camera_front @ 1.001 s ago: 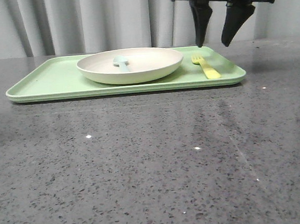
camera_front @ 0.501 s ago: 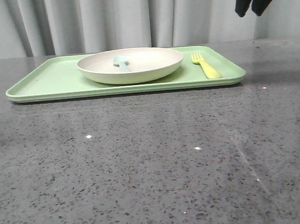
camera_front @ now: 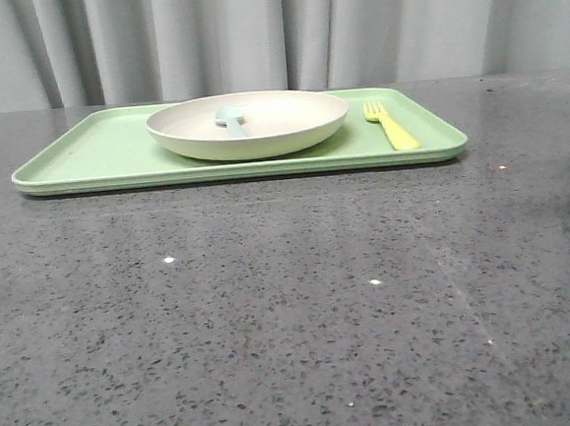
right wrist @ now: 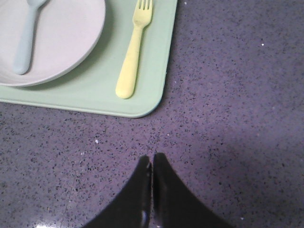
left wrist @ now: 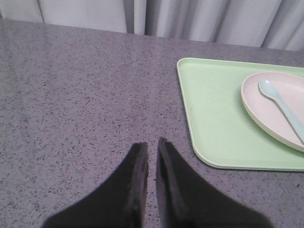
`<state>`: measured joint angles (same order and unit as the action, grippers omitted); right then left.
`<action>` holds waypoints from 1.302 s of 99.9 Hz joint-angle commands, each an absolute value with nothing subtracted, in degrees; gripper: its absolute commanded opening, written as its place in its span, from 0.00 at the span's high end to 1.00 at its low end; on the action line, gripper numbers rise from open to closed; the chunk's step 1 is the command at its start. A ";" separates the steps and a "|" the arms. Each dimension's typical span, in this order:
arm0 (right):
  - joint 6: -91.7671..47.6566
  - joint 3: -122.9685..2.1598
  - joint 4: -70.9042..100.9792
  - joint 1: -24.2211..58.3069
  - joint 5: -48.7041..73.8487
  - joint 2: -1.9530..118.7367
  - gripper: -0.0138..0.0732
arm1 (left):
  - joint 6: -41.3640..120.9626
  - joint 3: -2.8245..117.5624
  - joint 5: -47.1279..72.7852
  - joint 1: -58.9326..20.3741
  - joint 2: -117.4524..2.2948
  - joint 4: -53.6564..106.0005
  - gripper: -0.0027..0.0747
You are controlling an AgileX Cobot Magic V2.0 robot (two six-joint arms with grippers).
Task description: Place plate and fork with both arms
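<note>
On the green tray [camera_front: 103,153] at the far side of the tabletop [camera_front: 292,301] sits the plate [camera_front: 258,126], with a pale blue spoon [camera_front: 230,119] lying in it. The fork [camera_front: 392,128] lies on the tray just beside the plate at about 3 o'clock, tines pointing to 12.

Both look like light, stiff plastic. The plate is smooth and likely slippery, so I would pinch its raised rim at the 9 o'clock side, which has bare tray next to it. The fork lies flat and thin, so it is best pinched across the middle of the handle, coming straight down.

The left gripper [left wrist: 151,145] hovers over bare tabletop, fingers nearly together and holding nothing. The right gripper [right wrist: 152,159] hangs near the tray's corner, fingers pressed together, empty.
</note>
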<state>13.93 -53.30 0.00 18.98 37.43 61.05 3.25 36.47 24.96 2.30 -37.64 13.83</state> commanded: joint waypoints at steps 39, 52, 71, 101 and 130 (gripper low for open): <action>13.59 -29.40 -3.12 18.60 16.84 33.80 0.90 | 4.60 29.57 18.12 2.45 -25.34 12.17 0.99; 13.59 -24.98 -3.12 18.60 16.05 26.70 0.90 | 4.60 26.88 17.99 2.45 -20.97 12.17 0.99; 13.59 -21.67 -3.17 18.60 16.43 17.96 0.90 | 4.60 24.76 18.10 2.45 -16.05 12.17 0.99; 13.59 -21.39 -3.17 18.60 16.72 14.79 0.90 | 4.60 24.61 18.10 2.45 -14.77 12.41 0.99; 13.59 -21.39 -3.17 18.60 16.72 14.79 0.90 | 4.60 24.61 18.10 2.45 -14.77 12.41 0.99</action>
<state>13.93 -20.01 -2.21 18.98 21.14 14.43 4.56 23.18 22.83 2.40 -14.26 11.98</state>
